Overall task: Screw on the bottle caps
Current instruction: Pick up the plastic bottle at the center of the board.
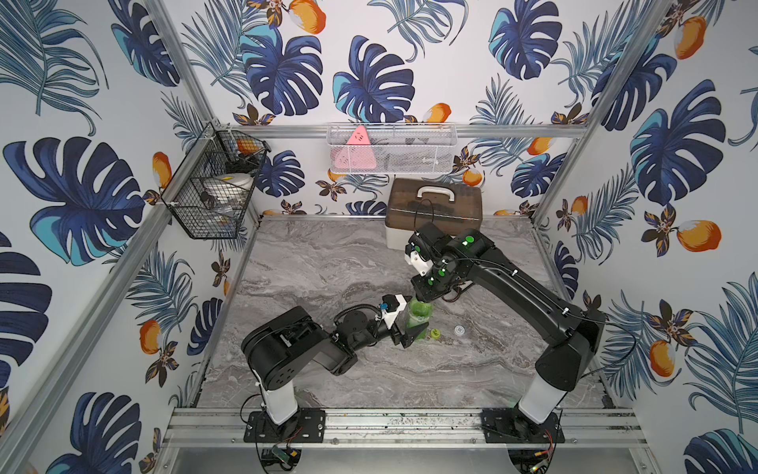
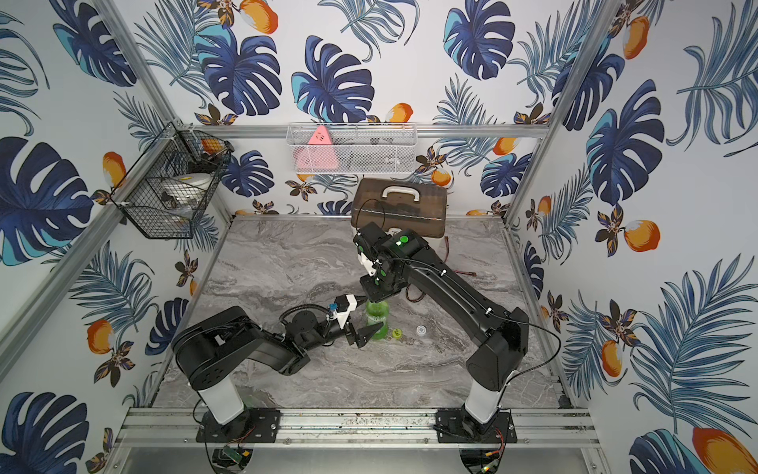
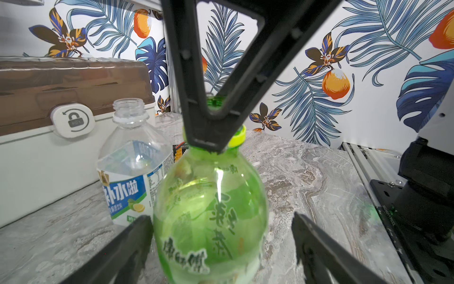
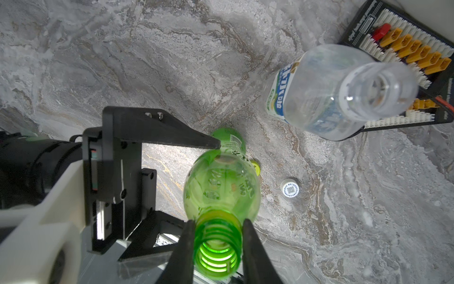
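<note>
Yellow-green bottle cap loose on the desk, just beside the foot of the green bottle; whitish bottle cap a little further toward the right arm's side, apart from both, a printed code on its top. Neither screwed on. Green bottle upright near the middle of the desk, mouth open, threads bare. Right end effector pointing straight down over it, fingers clamped on that threaded neck, one on each side (contact plain in the right wrist view). Left end effector level with the bottle's belly, jaws apart and straddling it: one finger right at the plastic, the other standing clear. Clear bottle upright too, uncapped, pale label with blue lettering, further back toward the rear wall, near a brown-lidded box and a black connector board. Lost to sight in both top views. Low reach of the left arm from its own side; high arch of the right arm over the desk.
</note>
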Tool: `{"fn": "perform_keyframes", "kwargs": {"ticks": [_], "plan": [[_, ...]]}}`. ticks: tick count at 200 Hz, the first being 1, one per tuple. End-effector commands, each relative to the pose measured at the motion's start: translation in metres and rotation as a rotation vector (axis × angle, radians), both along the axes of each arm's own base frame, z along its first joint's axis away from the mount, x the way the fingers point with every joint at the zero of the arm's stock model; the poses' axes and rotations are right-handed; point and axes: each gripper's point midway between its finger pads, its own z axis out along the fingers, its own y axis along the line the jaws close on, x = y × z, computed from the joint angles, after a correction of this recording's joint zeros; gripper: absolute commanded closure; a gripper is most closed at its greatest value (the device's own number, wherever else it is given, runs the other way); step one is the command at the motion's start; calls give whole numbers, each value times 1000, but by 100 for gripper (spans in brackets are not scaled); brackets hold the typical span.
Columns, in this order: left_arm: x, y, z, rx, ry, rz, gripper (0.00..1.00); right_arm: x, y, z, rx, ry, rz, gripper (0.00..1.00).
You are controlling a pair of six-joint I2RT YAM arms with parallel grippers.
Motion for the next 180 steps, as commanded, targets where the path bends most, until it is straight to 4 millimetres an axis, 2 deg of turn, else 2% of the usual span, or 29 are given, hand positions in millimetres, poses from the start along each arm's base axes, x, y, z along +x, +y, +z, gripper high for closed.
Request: {"fn": "perform_keyframes", "kwargs": {"ticks": [1, 31, 59, 103, 125, 158, 180], "plan": [[2, -2, 12, -22, -72, -9, 9, -9, 0, -4, 22, 55, -63, 79], [5, -5, 3, 4, -82, -25, 15, -10, 5, -7, 54, 69, -92, 80], [3, -9, 7, 8, -115, -53, 21, -12, 6, -10, 59, 92, -103, 81], [4, -12, 9, 6, -131, -68, 24, -15, 4, -13, 51, 112, -121, 81], [4, -12, 13, -2, -132, -69, 29, -16, 6, -12, 65, 117, -118, 80], [4, -10, 9, -1, -110, -61, 33, -14, 7, -4, 77, 92, -110, 68], [7, -7, 7, 1, -101, -36, 31, -9, 9, 15, 98, 50, -93, 49]]}}
